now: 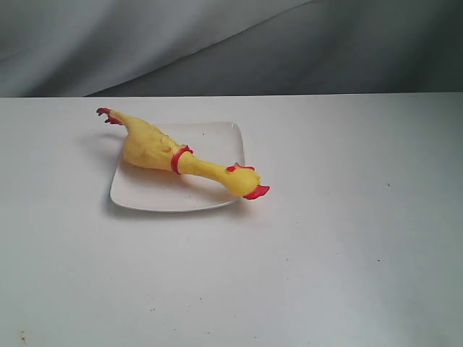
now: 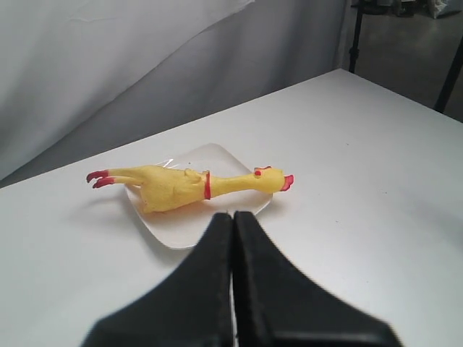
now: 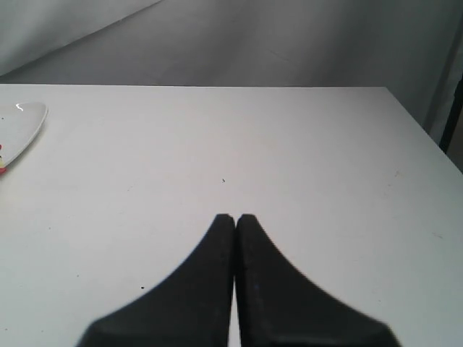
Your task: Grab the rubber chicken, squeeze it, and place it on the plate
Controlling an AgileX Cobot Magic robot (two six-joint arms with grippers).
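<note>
Yellow rubber chicken with red feet, neck band and beak is lying diagonally across the glossy white square plate, left of frame centre, feet jutting past its upper-left corner and head overhanging its right edge. The black left claw and black right claw are both sitting pressed together, gripping nothing.
</note>
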